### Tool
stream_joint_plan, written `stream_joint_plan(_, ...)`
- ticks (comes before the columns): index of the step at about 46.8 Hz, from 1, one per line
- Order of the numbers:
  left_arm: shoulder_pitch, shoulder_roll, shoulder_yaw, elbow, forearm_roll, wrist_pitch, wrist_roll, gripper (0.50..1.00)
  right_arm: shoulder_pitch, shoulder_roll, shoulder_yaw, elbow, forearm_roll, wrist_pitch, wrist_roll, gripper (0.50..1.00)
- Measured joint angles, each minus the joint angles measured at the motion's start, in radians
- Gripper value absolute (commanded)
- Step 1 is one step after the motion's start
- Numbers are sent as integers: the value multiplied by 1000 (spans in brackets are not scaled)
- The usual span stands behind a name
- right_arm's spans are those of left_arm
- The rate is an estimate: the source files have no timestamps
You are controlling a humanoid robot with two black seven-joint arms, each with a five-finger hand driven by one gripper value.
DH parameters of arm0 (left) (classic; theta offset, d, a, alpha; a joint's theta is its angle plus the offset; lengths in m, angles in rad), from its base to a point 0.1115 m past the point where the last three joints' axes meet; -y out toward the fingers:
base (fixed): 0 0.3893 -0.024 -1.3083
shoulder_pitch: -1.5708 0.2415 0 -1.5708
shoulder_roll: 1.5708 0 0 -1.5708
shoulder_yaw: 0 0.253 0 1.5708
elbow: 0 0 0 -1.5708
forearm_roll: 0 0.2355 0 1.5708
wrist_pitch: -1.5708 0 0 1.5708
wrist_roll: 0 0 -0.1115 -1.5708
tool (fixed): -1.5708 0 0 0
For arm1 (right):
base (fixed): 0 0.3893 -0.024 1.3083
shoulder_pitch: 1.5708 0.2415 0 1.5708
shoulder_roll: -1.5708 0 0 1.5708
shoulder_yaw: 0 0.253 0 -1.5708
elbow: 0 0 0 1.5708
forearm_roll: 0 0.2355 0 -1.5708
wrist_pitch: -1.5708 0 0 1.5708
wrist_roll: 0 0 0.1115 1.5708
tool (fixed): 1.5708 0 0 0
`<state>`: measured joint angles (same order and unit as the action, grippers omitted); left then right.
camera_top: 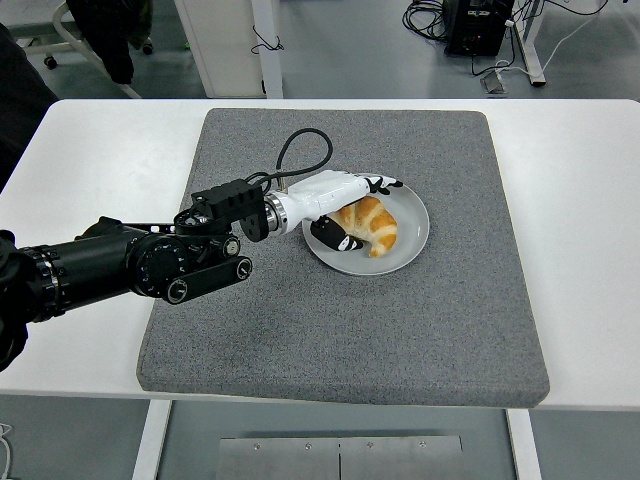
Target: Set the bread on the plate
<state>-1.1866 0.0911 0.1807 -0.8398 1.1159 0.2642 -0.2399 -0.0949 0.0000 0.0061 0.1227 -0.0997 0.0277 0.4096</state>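
The white table (90,160) shows its near edge at the bottom, and most of its middle is covered by a square grey felt-like mat (400,320). From the left edge the black left arm (110,265) reaches in low over the mat's near-left part, its jointed black wrist section leading to a white hand (335,205) with black fingertips. A black cable (300,150) loops up from the wrist and back down to the hand.

The hand lies over the left part of a round light-grey plate (405,245) that sits on the mat a little beyond its centre. On the plate rests the golden-brown crescent-shaped bread (372,222), a croissant, lying roughly in the plate's middle with its tip pointing toward the near side. The hand's fingers are loosely parted around the bread: the thumb (338,238) lies on the plate just beside the bread's near-left side, and the other fingers (385,184) stretch past its far side over the plate's far rim. Whether they touch the bread cannot be told; they are not clamped on it.

Beyond the table lie a grey floor, white table legs (265,45), and black cables and a dark box (478,25) at the upper right.
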Motion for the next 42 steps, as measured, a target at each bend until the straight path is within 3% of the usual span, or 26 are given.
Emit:
stream_joint_plan(12,-4,18,-18,-6,-37,-6,-30,969,0,0,0,0,0,0,0,1000)
stream_joint_plan(16,-4,42,-53,-19,-121,-8,-105,971,0,0,0,0,0,0,0,1000)
stream_joint_plan(20,-4,66,-79,-21,-206,-8,-218,972,0,0,0,0,0,0,0,1000)
stream_joint_plan(23,-3,73,-83,-21,-246,-8,-258,972,1,0,0,0,0,0,0,1000)
stream_joint_plan(42,14,120,-149,-20,-449,-8,-260,971,0,0,0,0,0,0,0,1000)
